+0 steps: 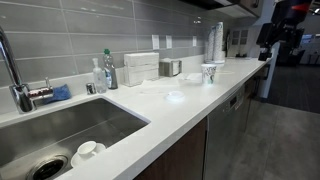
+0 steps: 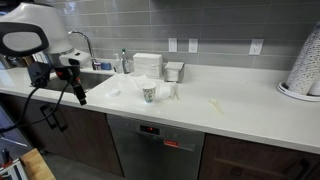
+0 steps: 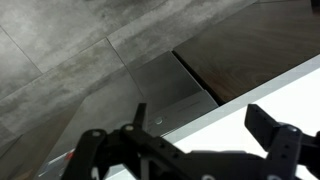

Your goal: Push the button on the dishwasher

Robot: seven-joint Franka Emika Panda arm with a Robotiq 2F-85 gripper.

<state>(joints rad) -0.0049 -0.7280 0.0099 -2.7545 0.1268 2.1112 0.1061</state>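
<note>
The dishwasher (image 2: 156,152) is a grey flat panel under the white counter, with small red lights (image 2: 148,129) near its top edge. It also shows in an exterior view (image 1: 226,122) and in the wrist view (image 3: 150,88), where a small round spot (image 3: 157,118) sits near its top. My gripper (image 2: 76,88) hangs at the counter's front edge, left of the dishwasher and apart from it. It shows far back in an exterior view (image 1: 279,38). In the wrist view my gripper (image 3: 200,125) is open and empty, above the counter edge.
On the white counter (image 2: 235,110) stand a paper cup (image 2: 148,94), white boxes (image 2: 148,64), a soap bottle (image 1: 109,72) and stacked cups (image 1: 217,42). A sink (image 1: 60,130) with a faucet (image 1: 12,70) lies beyond the gripper. Dark cabinet doors (image 3: 250,50) flank the dishwasher.
</note>
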